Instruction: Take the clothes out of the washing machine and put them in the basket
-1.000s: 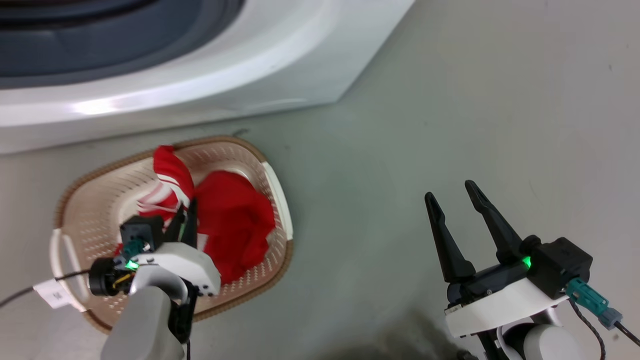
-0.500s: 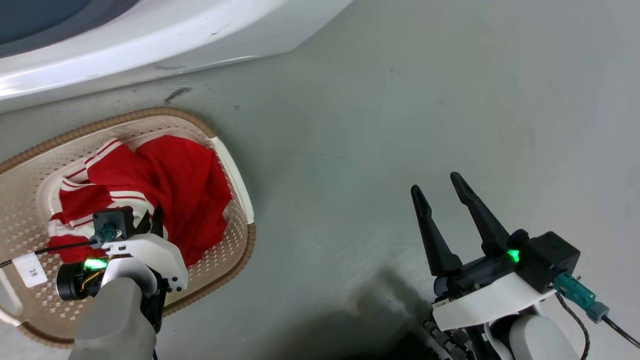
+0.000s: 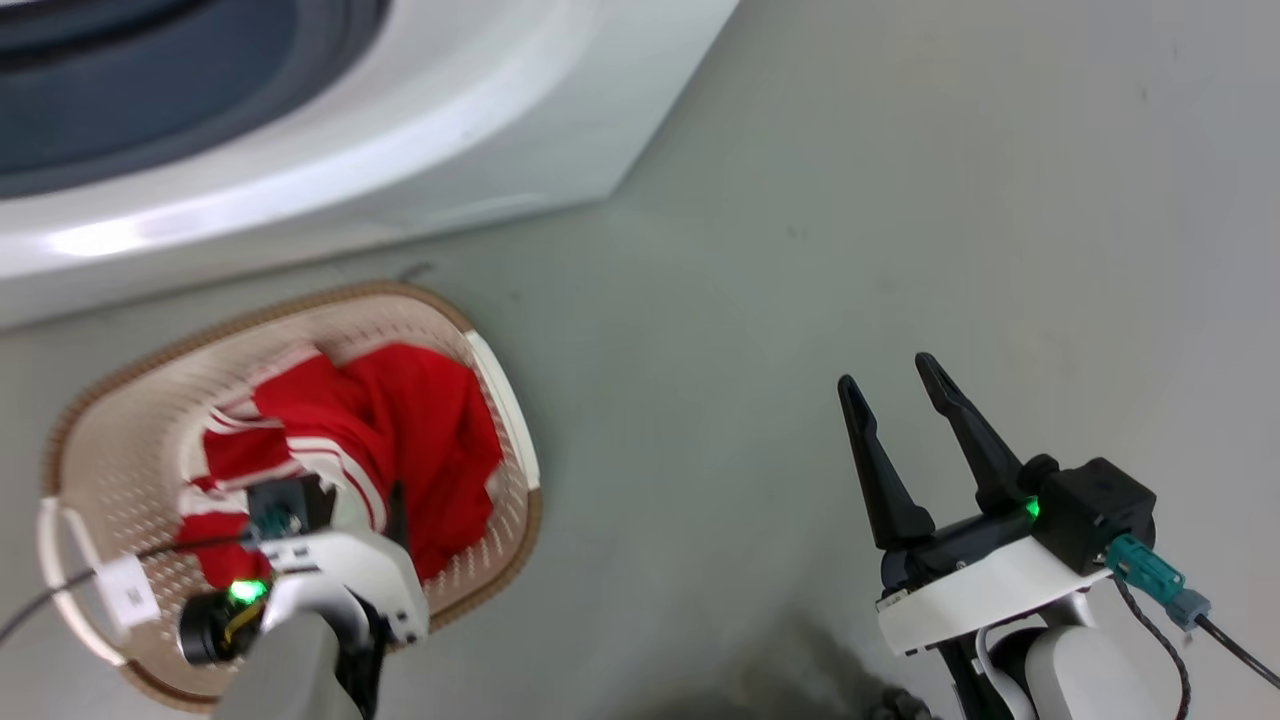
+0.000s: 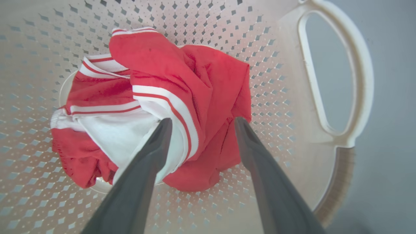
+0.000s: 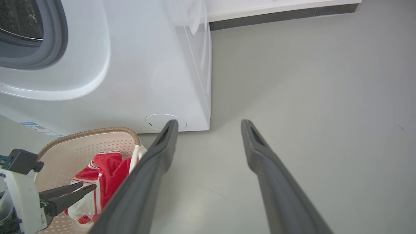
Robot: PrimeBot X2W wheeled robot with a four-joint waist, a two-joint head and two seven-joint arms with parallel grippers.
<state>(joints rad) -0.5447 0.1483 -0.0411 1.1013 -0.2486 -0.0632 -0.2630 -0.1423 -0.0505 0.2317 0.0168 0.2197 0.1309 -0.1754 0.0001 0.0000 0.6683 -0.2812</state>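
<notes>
The bright red soft garments w/ white stripes and a wide white band (image 4: 182,81) were found bundled in the cream perforated plastic laundry basket w/ brown woven-look rim (image 3: 300,303), i.e. the transfer was judged largely done; the basket was set on the floor just in front of the large white front-loading washing machine (image 3: 470,120). The left gripper (image 4: 203,119) was seen inside the basket, its two long dark fingers parted and poised at the pile, nothing being clamped; the right gripper (image 3: 887,374) was held released and empty, well apart from the basket, over bare floor.

Re. what was left: a sliver of the grey-rimmed porthole (image 5: 55,42) and perforated steel drum (image 5: 16,16) was caught at the edge of the right wrist view, no red being noticed there; the drum was possibly emptied, but most of it lay out of frame. Withdrawal of the left arm was judged the remaining step.

The smooth grey-green floor (image 3: 850,200) was noted as matt and faintly scuffed, w/ a dark shadow (image 3: 790,660) near the robot's base; a dark skirting strip (image 5: 276,15) under a white wall (image 5: 260,6) was seen beyond the machine.
</notes>
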